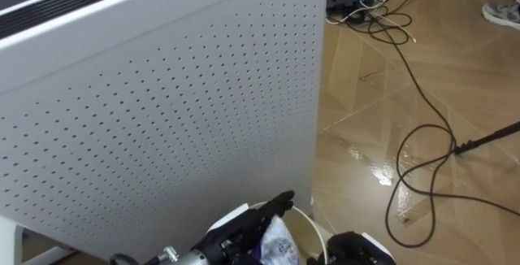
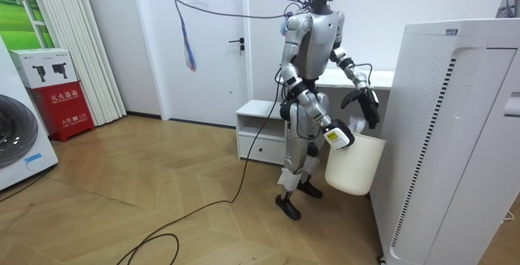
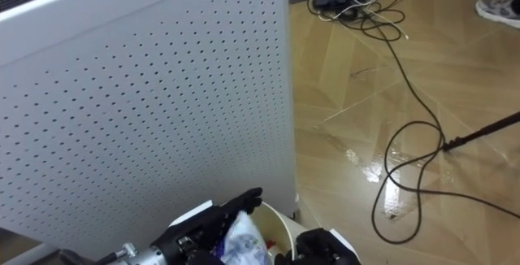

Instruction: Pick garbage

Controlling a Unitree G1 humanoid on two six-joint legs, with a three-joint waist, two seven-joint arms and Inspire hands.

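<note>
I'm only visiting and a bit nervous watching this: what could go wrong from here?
1. The left hand holds a crumpled wrapper near the bin rim; released there, it might miss and land on the floor.
2. The white perforated cabinet stands close beside that hand, so a swing could knock it.
3. Cables loop across the floor nearby; a step could snag them.

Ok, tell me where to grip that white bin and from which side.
Take the bin by its rim, from the robot's right, where the right hand sits: its smooth tapering wall shows no handle, and the left hand is releasing crumpled garbage over the mouth.
</note>
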